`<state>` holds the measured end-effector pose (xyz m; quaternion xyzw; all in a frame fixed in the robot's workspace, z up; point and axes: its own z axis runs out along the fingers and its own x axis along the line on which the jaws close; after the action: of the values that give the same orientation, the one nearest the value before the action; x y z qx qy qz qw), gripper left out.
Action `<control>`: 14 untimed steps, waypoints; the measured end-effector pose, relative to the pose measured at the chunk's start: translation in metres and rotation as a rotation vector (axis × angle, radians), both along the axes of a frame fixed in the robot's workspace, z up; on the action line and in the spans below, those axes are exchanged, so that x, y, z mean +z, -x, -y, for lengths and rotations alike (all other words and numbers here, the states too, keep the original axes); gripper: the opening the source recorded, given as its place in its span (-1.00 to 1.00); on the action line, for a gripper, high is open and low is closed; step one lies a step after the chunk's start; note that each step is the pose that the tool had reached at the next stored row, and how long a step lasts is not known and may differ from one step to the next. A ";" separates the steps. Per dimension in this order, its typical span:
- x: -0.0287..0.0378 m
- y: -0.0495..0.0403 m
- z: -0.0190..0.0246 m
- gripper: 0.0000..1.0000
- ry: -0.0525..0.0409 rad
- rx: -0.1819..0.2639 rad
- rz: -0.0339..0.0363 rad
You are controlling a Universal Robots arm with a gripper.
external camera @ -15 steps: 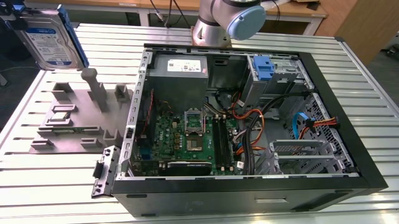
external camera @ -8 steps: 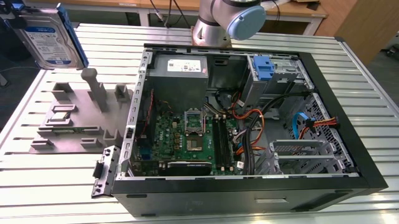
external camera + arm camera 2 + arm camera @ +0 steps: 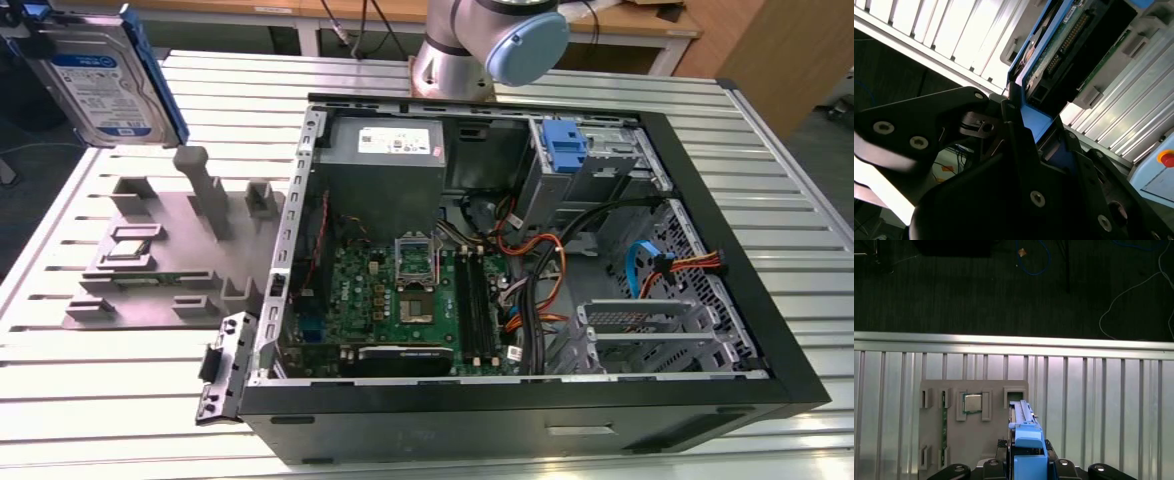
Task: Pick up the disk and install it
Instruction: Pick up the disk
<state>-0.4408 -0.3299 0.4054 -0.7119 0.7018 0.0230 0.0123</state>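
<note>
- The gripper (image 3: pixel 1036 125) is clamped on the disk (image 3: pixel 107 75), gripping its blue-railed edge.
- The disk juts straight out beyond the fingertips, clear of the grey fixture tray (image 3: pixel 934 435) beyond it.
- It is probably dense, rigid and shock-sensitive; the rails are the safest place to grip it.

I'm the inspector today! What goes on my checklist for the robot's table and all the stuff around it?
Surface: slatted metal table, bare around the things.
Job's things: disk held in the air on its edge above the grey tray, not inside the open computer case.
Clutter: the grey tray has a small square chip sitting in one pocket.
Claw: claw shut on the disk at its blue rail.
Cables: orange, blue and black wires lie inside the computer case.
Surroundings: dark floor beyond the table edge, with loose cords on it; a red button nearby.
</note>
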 end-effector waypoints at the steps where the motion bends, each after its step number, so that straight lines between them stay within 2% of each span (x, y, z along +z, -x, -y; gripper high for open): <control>1: 0.0002 0.0000 0.0000 -0.27 0.0001 0.000 -0.0001; 14: 0.0043 0.0000 0.0000 -0.27 0.0000 0.000 -0.0001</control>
<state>-0.4408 -0.3299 0.4096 -0.7119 0.7018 0.0230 0.0122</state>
